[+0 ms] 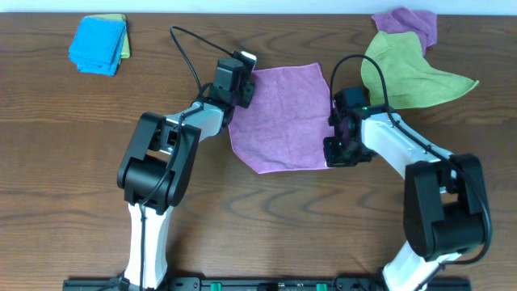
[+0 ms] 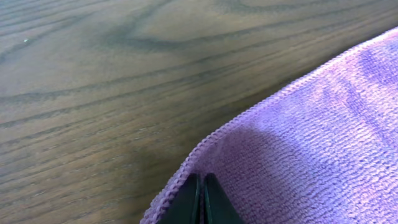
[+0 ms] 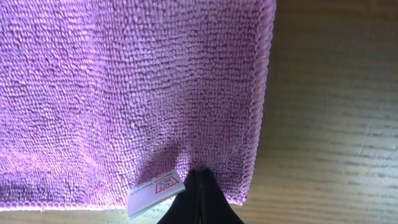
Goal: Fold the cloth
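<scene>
The cloth (image 1: 283, 113) is a lilac microfibre towel lying flat in the middle of the wooden table. My left gripper (image 1: 245, 81) sits at its far left corner. In the left wrist view its dark fingers (image 2: 191, 202) are pressed together at the cloth's (image 2: 311, 149) stitched edge, with fabric bunched around the tips (image 2: 203, 178). My right gripper (image 1: 332, 153) is at the near right corner. In the right wrist view its jaws (image 3: 198, 174) are shut and the cloth (image 3: 124, 81) puckers at their tip, with the white tag (image 3: 155, 193) just beside them.
A lime-green cloth (image 1: 412, 73) lies at the back right, close to the right arm, and another crumpled purple cloth (image 1: 405, 24) lies behind it. A folded blue cloth (image 1: 97, 44) rests on a greenish one at the back left. The table (image 1: 65, 145) is brown wood.
</scene>
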You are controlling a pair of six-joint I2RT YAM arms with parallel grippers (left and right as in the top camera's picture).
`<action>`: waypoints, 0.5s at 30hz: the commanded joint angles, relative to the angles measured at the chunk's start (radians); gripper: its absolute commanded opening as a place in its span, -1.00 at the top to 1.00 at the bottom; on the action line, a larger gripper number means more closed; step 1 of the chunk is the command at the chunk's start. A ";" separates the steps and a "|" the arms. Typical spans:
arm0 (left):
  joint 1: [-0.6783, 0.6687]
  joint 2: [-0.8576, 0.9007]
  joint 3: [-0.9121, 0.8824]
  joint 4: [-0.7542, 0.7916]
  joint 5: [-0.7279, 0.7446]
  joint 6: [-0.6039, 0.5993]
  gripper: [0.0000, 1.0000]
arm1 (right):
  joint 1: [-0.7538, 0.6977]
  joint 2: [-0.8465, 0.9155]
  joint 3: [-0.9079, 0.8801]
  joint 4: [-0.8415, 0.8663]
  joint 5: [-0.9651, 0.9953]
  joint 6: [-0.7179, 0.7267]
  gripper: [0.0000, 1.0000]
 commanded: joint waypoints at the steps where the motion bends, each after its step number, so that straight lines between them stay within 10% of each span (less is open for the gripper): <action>1: -0.014 0.030 0.016 0.006 -0.060 0.014 0.89 | -0.008 -0.047 -0.012 -0.009 -0.019 0.013 0.97; 15: -0.034 -0.070 0.037 -0.018 -0.097 0.014 0.90 | -0.008 -0.283 -0.010 0.036 -0.015 -0.010 0.98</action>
